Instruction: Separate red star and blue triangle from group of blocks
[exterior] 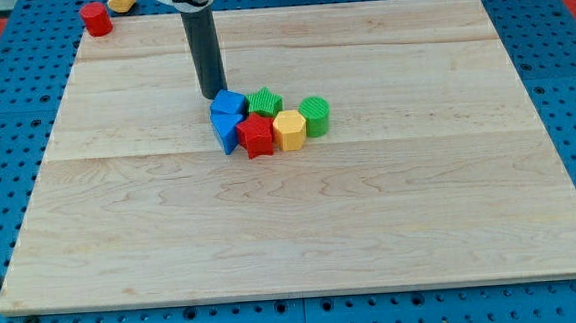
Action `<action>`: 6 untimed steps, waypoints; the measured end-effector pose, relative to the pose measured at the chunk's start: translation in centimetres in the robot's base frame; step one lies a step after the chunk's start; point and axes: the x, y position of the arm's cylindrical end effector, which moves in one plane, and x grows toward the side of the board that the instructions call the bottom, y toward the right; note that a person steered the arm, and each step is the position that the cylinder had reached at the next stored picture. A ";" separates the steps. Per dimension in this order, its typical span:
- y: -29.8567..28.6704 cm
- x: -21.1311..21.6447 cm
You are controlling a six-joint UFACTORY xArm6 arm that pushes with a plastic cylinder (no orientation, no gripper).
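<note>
Camera view: my tip (213, 95) stands upright, touching the blue cube (229, 104); the tool is a bare rod, holding nothing.

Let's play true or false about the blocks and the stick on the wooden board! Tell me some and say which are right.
1. My tip is right beside the upper blue block, at the view's top-left of the group. True.
2. The red star sits alone, away from the others. False: it is packed between the blue triangle and the yellow block.
3. A red cylinder stands at the board's far left corner. True.
4. The green cylinder is at the group's left end. False: it is at the right end.
</note>
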 end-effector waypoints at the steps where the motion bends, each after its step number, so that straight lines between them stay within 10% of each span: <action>1: 0.0 0.0; 4: 4.2 -6.3; 6: 19.9 -3.9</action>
